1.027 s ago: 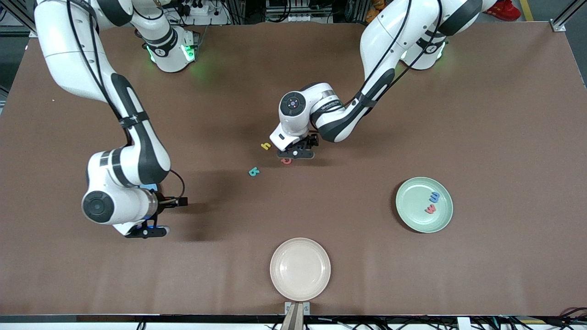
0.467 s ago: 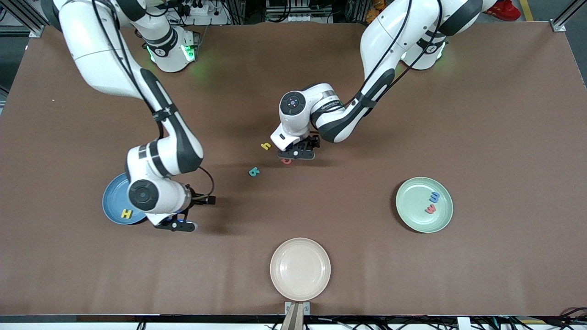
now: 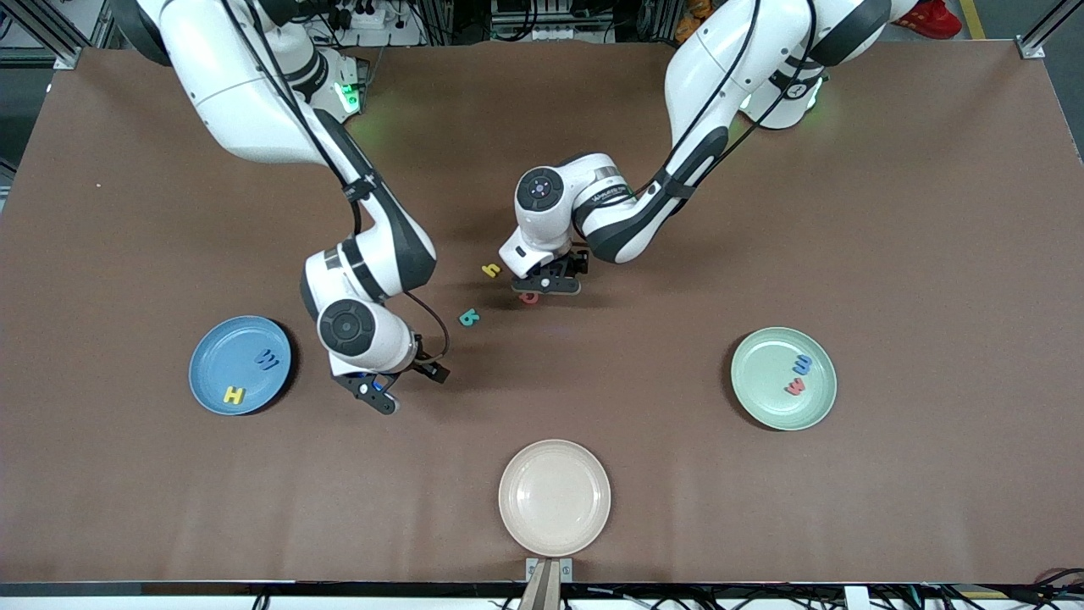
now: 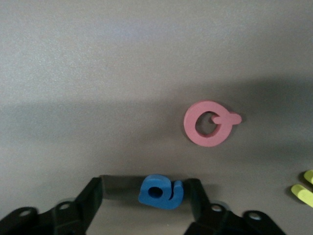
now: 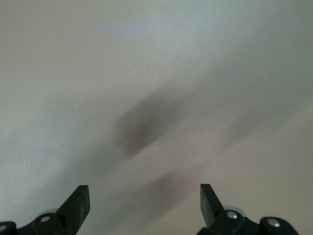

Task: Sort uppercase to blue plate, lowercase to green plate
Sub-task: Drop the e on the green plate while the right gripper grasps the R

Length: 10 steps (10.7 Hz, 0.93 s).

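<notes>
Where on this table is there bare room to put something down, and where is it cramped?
Bare: the beige plate, and the table between it and the green plate. Also the stretch between the blue plate and the beige one. Crowded: mid-table, where the left claw straddles a blue letter beside the red Q, yellow h and teal letter. The right claw hangs open nearby.

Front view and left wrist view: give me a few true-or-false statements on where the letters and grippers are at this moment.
1. The blue plate holds a yellow H and a blue W. True.
2. The beige plate holds a red letter. False: nothing lies in it.
3. The left gripper has a blue letter between its fingers. True.
4. The red Q lies in the green plate. False: it lies on the table.
5. The right gripper holds a letter. False: it is open with nothing in it.
</notes>
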{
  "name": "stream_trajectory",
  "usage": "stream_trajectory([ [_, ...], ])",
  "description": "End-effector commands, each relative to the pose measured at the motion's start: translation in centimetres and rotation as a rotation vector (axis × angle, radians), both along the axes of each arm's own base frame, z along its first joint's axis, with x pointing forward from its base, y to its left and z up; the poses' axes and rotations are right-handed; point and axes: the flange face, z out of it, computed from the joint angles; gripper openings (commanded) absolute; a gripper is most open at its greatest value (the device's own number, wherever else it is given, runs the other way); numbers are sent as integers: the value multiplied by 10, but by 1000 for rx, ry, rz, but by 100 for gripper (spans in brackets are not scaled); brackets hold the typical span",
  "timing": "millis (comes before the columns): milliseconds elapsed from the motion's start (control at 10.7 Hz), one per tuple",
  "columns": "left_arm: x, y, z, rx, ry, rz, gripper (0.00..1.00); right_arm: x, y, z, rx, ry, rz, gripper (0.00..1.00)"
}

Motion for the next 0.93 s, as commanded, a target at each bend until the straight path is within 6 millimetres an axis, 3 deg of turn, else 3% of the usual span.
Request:
stream_trajectory([
  [0, -3, 0, 1, 1, -25, -13, 72, -30, -16, -20, 29, -76, -162, 100],
  [467, -1, -1, 4, -2, -28, -17, 53, -74, -29, 18, 53, -45, -284, 100],
  [653, 0, 0, 4, -3, -29, -15, 48, -85, -12, 28, 53, -49, -325, 100],
  [840, 2, 1, 6, -5, -31, -30, 30, -92, 8, 23, 56, -53, -338, 100],
])
